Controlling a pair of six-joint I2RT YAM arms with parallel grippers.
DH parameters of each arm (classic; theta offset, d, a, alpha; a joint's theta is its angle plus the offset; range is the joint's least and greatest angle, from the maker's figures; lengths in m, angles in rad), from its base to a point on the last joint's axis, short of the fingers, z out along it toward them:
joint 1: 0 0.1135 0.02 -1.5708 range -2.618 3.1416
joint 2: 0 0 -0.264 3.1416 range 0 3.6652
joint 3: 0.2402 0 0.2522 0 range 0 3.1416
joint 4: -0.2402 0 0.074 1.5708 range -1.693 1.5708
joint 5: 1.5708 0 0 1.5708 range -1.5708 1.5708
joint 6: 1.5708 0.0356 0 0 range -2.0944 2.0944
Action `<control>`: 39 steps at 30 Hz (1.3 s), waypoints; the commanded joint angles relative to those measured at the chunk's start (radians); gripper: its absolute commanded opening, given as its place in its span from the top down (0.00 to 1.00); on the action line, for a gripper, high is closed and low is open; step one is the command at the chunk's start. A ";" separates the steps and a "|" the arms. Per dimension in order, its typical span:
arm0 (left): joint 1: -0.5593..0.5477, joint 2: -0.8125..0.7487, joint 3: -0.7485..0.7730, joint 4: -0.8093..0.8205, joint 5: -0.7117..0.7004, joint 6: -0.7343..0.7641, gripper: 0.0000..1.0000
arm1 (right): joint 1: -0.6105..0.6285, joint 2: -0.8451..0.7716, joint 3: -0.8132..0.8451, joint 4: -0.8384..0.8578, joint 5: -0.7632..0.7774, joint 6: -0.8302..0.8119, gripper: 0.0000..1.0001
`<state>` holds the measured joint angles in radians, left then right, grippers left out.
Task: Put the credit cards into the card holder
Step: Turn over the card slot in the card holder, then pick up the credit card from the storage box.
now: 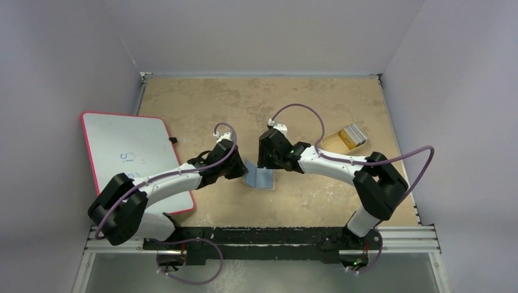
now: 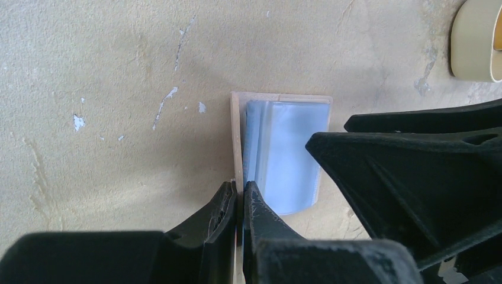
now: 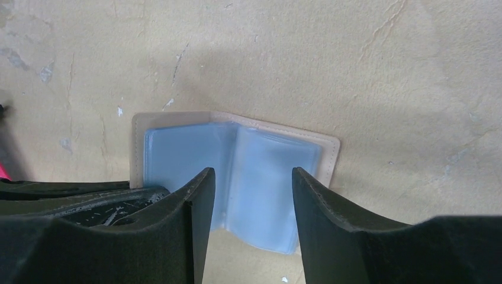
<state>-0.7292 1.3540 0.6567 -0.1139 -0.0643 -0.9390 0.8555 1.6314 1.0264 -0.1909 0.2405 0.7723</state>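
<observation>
Left tool (image 2: pixel 237 204) is clamped together on the tan cover edge of the card holder (image 1: pixel 259 177), which lies opened in the middle of the worktop (image 1: pixel 201 104), its blue pockets up. Right tool (image 3: pixel 251 189) hangs over these pockets, fingers apart. Credit cards (image 1: pixel 352 134) sit in the tan tray (image 1: pixel 328 143), far to the right.

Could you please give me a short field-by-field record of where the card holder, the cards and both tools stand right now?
card holder: lying open on the table, light-blue sleeves facing up
left tool: shut on the card holder's tan cover edge
right tool: open over the blue sleeves, no card seen in it
credit cards: in the tray to the right, apart from the card holder
whiteboard: pink-rimmed, at the table's left side
</observation>
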 commanded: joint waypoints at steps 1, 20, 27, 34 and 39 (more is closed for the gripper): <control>-0.004 -0.023 0.012 0.036 -0.029 0.017 1.00 | 0.001 0.017 0.008 0.062 -0.048 -0.015 0.47; -0.003 -0.029 -0.019 0.020 -0.043 0.009 0.74 | -0.242 -0.068 0.056 -0.051 -0.109 -0.319 0.46; -0.004 -0.072 -0.004 -0.081 -0.103 0.017 0.63 | -0.359 -0.065 0.200 -0.133 0.005 -0.514 0.46; -0.004 -0.187 0.046 -0.224 -0.196 0.060 0.46 | -0.461 -0.030 0.238 -0.173 0.148 -0.700 0.43; -0.003 -0.275 0.093 -0.268 -0.167 0.105 0.35 | -0.564 -0.074 0.233 -0.190 0.181 -0.820 0.43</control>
<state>-0.7292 1.1503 0.6678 -0.3435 -0.2184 -0.8928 0.3637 1.5967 1.2419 -0.3470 0.3477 0.1024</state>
